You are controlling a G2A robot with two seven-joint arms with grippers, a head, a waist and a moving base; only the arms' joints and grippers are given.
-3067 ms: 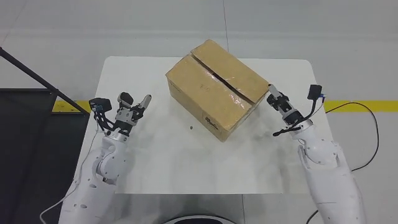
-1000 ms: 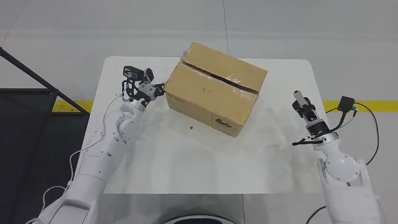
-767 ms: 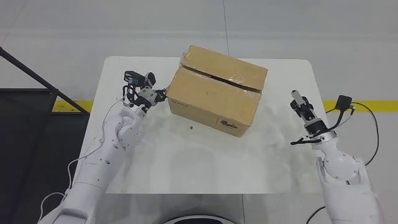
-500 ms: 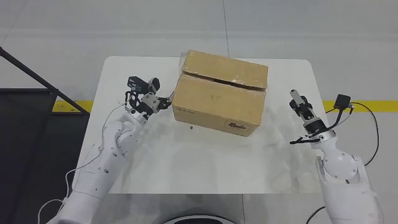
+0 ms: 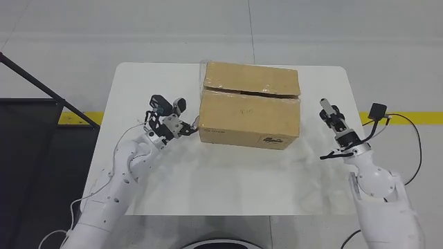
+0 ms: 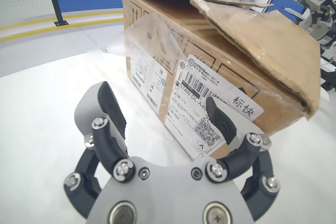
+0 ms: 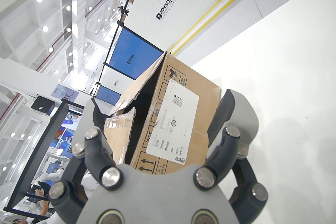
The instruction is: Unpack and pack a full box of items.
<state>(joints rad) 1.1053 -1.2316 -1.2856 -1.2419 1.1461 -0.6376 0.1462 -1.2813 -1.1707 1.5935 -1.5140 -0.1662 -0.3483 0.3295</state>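
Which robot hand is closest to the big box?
The left gripper, its fingers right up at one end of the cardboard box. The right gripper hangs off the opposite end, with bare table showing between.

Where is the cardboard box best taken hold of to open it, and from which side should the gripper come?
Probably by the edge of the raised top flap, at the end of the cardboard box facing the right gripper. The flaps gape there with a dark gap between them, so one finger could slip under the thin edge. Come in level from that end, jaws open.
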